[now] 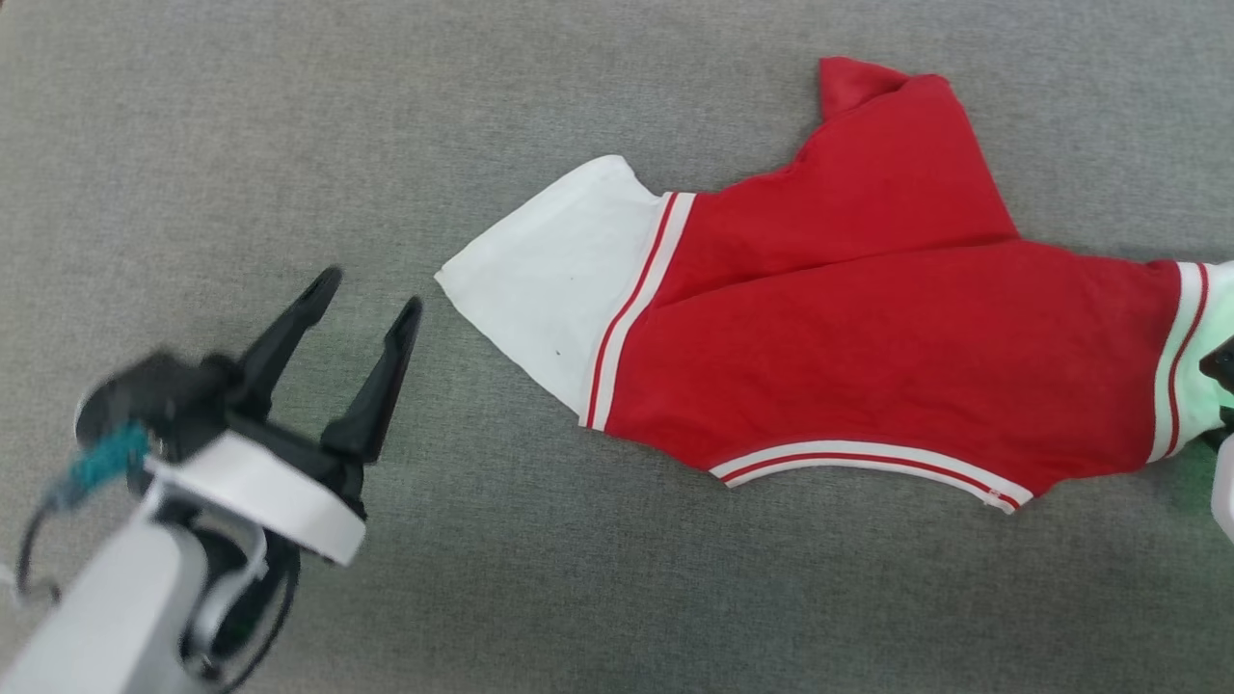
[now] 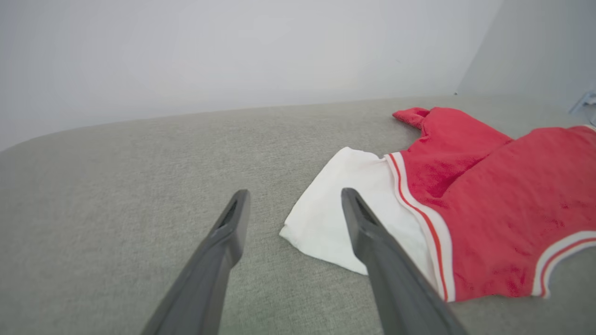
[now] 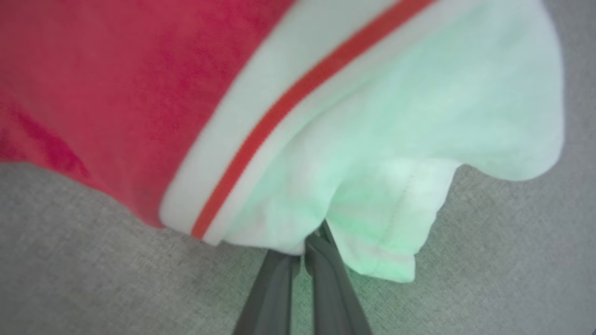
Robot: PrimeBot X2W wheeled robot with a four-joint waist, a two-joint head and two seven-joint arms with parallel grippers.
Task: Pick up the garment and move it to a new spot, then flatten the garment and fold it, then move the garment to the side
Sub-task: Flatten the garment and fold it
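The garment is a red T-shirt with white sleeves and striped trim, lying rumpled on the grey surface. Its left white sleeve points toward my left gripper, which hovers open a short way left of that sleeve's tip. From the left wrist, the same sleeve's tip shows in the gap between the left gripper's fingers, the rest reaching right behind the right finger. My right gripper is shut on the other white sleeve, with cloth bunched over its fingertips. At the head view's right edge, only a dark bit of that gripper shows against the sleeve.
The grey fabric surface stretches all around the garment. A pale wall rises behind its far edge in the left wrist view, with a corner at the right.
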